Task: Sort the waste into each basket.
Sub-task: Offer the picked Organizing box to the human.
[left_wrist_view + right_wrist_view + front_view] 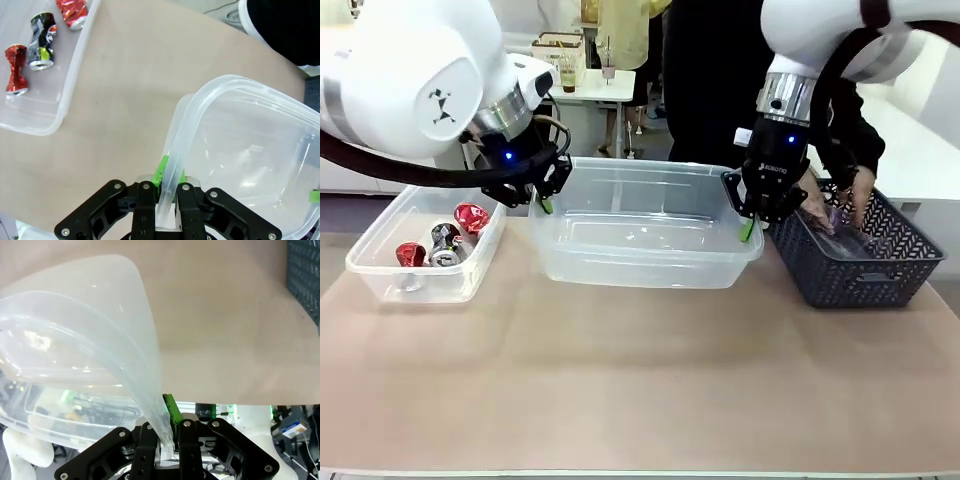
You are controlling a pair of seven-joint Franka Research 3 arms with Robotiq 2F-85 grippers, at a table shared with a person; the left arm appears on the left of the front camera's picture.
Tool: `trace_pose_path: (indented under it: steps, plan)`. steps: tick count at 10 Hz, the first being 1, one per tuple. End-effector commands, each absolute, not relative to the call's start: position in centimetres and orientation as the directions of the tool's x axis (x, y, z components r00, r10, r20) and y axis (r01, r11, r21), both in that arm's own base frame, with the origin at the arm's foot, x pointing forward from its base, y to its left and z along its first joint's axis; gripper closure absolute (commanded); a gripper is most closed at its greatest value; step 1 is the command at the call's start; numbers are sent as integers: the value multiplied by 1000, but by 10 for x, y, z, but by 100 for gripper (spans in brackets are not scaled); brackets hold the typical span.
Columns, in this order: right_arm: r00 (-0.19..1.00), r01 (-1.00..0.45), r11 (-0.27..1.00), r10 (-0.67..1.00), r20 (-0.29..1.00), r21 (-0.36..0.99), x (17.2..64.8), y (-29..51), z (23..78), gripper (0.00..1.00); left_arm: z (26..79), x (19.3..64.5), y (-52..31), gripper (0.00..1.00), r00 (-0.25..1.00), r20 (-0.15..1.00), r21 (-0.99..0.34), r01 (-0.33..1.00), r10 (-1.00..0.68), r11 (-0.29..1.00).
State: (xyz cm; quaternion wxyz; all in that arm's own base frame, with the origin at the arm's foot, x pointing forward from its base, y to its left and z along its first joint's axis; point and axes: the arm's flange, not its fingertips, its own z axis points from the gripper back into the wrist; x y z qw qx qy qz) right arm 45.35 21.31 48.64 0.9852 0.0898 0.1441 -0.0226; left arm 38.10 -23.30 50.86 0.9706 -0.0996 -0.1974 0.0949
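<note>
Clear plastic is your only hold. Front view: left gripper [545, 200] and right gripper [750, 226] each pinch an end rim of the big tub [645, 268]; 3 cans [445, 243] lie in the small tub [378, 272] left of it, a person's hands [820, 212] in the lattice basket [868, 278] right of it. Left wrist: thin rim between pads [161, 172]; uneven lifting could slip it. Right wrist: wall looks bowed; pulling outward could pop it free.

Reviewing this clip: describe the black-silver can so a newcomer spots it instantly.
Find the small clear tub at the left end of the table. The black-silver can lies in it between two red cans, all crushed.
</note>
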Motion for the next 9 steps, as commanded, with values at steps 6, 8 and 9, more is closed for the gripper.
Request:
trace_pose_path:
  steps: [6,8,9]
  plan:
    - [958,68,984,-18,-287,166,448,210,484,100,510,380,-229,100,892,375,-246,-168,254,955]
    - [958,68,984,-18,-287,166,448,210,484,100,510,380,-229,100,892,375,-246,-168,254,955]
    - [958,68,984,-18,-287,166,448,210,484,100,510,380,-229,100,892,375,-246,-168,254,955]
